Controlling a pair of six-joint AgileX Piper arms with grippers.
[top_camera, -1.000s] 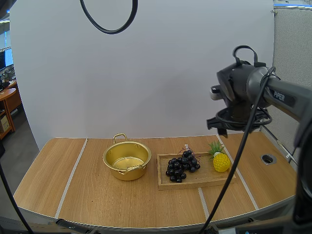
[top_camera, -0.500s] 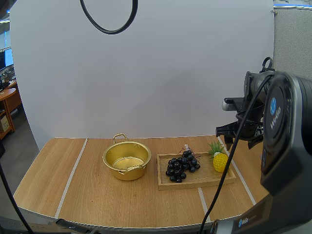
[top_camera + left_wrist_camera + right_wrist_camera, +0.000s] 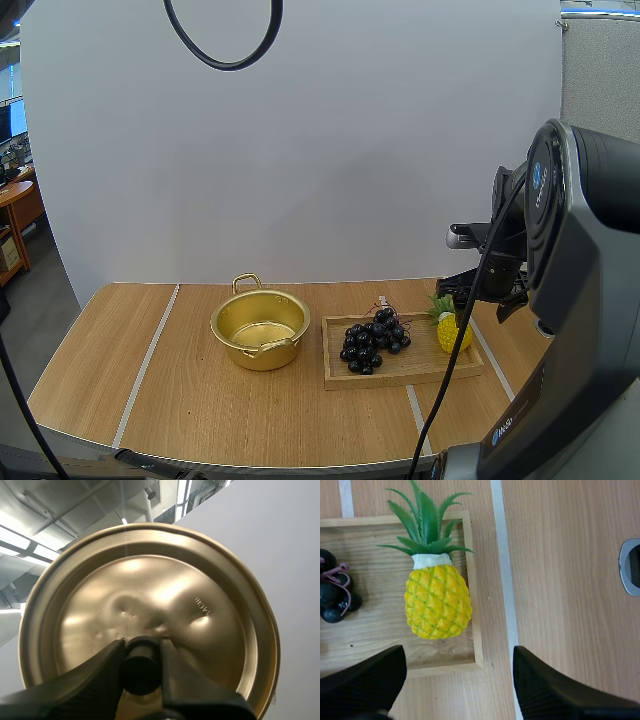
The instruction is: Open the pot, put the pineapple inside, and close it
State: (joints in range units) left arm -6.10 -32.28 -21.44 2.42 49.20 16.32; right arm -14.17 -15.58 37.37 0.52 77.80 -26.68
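While the left pincer [image 3: 141,666] pinches the lid [image 3: 150,595] clear of the open pot [image 3: 260,328], the spread right pincer [image 3: 457,654] hovers over the ungrasped pineapple [image 3: 438,601] at the pot's 3 o'clock.

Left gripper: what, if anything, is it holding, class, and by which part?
The left gripper holds the golden lid, pinching its black knob. The right gripper, open over the pineapple, holds nothing.

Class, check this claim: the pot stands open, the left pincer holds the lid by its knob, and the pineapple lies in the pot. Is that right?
No. The pineapple lies on the tray beside the grapes, not in the pot, as the high view shows. The pot stands open, and the left pincer holds the lid by its knob.
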